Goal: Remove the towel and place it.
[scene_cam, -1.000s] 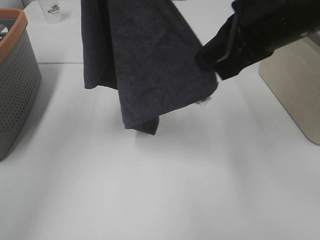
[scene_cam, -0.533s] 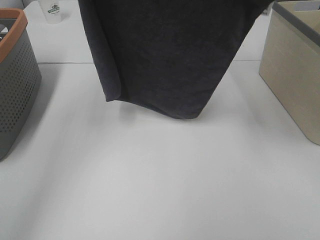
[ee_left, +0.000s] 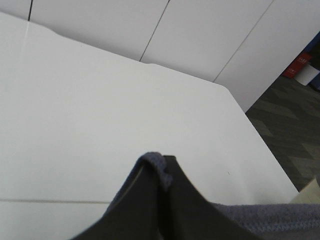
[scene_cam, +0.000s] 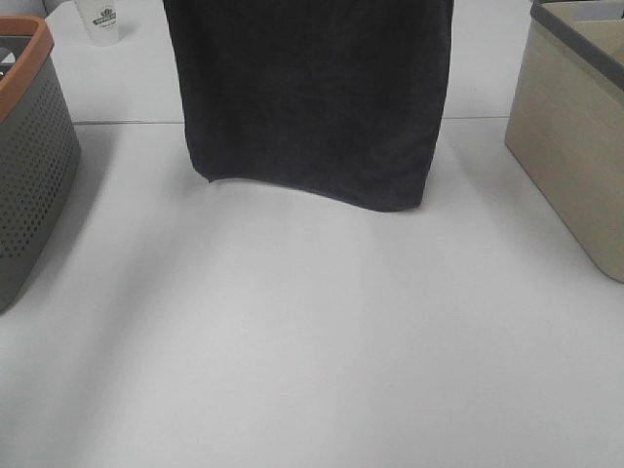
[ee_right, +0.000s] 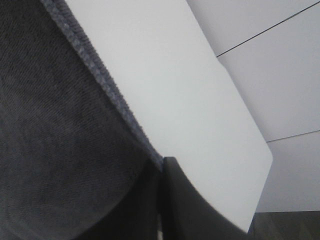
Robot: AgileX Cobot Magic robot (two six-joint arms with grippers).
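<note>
The dark charcoal towel (scene_cam: 310,97) hangs flat and spread wide above the white table (scene_cam: 312,341), its lower hem just over the tabletop at the back centre. Its top edge runs out of the exterior high view, and neither gripper shows there. In the left wrist view my left gripper (ee_left: 161,172) is shut on a corner of the towel (ee_left: 155,162), with a hem (ee_left: 270,217) trailing off. In the right wrist view my right gripper (ee_right: 161,167) is shut on the other edge of the towel (ee_right: 55,135).
A perforated grey basket with an orange rim (scene_cam: 29,156) stands at the left edge. A beige bin (scene_cam: 575,146) stands at the right. A white cup (scene_cam: 99,21) sits at the back left.
The towel, hanging in narrower folds earlier with the right gripper at the upper right, now hangs stretched flat between both grippers. The right arm has risen out of the exterior view.
</note>
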